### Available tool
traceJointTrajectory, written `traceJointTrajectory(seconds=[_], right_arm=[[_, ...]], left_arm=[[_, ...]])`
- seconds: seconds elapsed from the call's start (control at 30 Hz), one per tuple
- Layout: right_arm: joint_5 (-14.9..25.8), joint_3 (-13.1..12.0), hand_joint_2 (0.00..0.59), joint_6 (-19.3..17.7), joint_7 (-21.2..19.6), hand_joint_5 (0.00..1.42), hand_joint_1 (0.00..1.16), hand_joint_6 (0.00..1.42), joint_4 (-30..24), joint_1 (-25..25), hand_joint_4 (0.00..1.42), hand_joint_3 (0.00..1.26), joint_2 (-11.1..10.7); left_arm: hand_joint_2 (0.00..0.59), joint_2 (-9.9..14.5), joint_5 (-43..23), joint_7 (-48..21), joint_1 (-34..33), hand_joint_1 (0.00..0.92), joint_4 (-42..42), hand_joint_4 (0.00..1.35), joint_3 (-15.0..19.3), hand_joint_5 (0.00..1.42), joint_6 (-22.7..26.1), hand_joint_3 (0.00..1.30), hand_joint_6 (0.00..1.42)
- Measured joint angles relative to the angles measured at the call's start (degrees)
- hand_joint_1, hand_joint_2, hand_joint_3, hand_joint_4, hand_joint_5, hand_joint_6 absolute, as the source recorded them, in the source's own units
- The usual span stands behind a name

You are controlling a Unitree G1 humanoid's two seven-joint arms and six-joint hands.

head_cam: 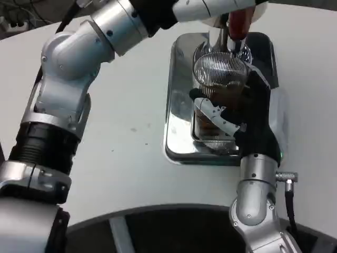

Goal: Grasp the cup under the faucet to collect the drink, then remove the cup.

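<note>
Two silver forearms reach over the white tabletop (131, 158) toward a shiny metal drip tray (178, 105); above that tray is held a clear ribbed glass cup (218, 84), upright and holding brown drink in its lower part, directly under the chrome faucet (226, 39) whose red handle (238, 23) rises just above the cup's rim; the right hand (242, 118) grasps the cup from the side nearest the robot, its white and black fingers (213, 113) wrapped across the front of the glass while the black palm lies against the cup's right side; the right forearm (255, 195) comes up from the lower edge of the view, with a black cable (289, 203) hanging beside it; the left forearm (113, 26) crosses from the left side to the top of the view, and the left hand (210, 8) sits at the upper edge close to the red handle, cut off by the frame, so whether it is clenched, spread or gripping anything cannot be told.
</note>
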Motion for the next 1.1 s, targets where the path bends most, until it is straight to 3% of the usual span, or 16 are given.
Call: traceJointTrajectory(seconds=[0.27, 0.6, 1.1], right_arm=[[0.0, 0.0, 0.266, -0.2, -1.1, 0.61, 0.83, 0.48, -0.6, 0.5, 0.53, 0.43, 0.0], [-0.4, 0.1, 0.266, -0.2, -1.7, 0.65, 0.83, 0.50, -1.8, 1.4, 0.56, 0.46, 0.0], [-2.2, -0.7, 0.209, -0.5, -3.1, 0.86, 0.90, 0.73, -7.1, 6.6, 0.70, 0.60, -0.2]], left_arm=[[0.079, 1.2, -2.8, -0.1, 3.8, 0.000, -7.5, 0.19, 0.4, 0.29, 2.6, 0.15, 0.19], [0.079, 4.5, -4.3, -0.2, 10.1, 0.000, -15.4, 0.22, 2.3, 0.30, 6.6, 0.16, 0.20], [0.079, 8.5, -8.1, -0.2, 21.1, 0.000, -26.5, 0.23, 7.1, 0.31, 11.5, 0.17, 0.21]])
